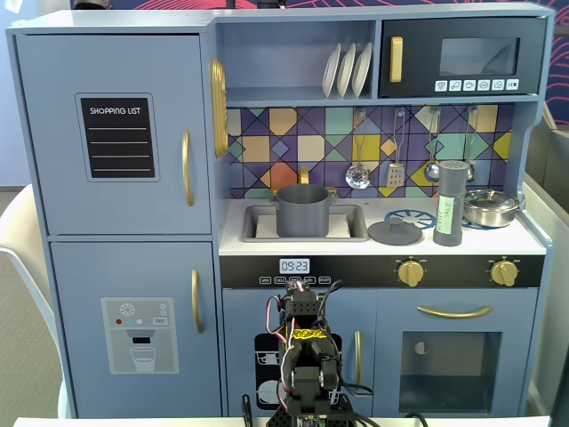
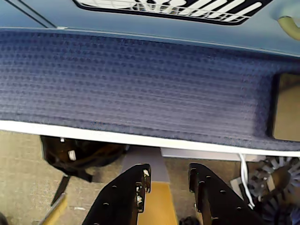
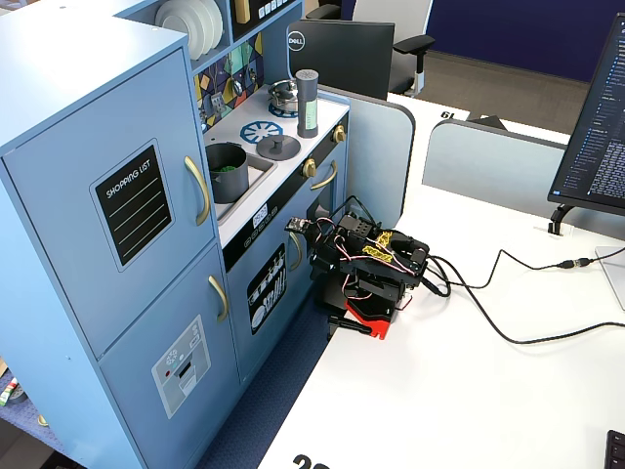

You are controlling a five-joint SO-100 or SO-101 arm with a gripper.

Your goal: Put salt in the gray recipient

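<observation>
A: So where's the salt? A tall grey cylindrical salt shaker with a green label (image 1: 450, 204) is seen upright on the blue toy kitchen's white countertop (image 1: 533, 238), just beside a flat round grey lid (image 1: 395, 232) and near a shiny steel pan (image 1: 490, 206).

B: Yep, and the grey cylindrical pot (image 1: 302, 210) is parked in the sink (image 1: 352, 233), well apart from the shaker. Something green is spotted inside the pot (image 3: 228, 167) in the side fixed view.

A: And the arm?

B: The black two-finger gripper (image 2: 168, 178) is folded low by the cabinet front. Its fingers (image 2: 137, 183) are seen spread, nothing held between them, blue carpet (image 2: 140, 89) underneath.
</observation>
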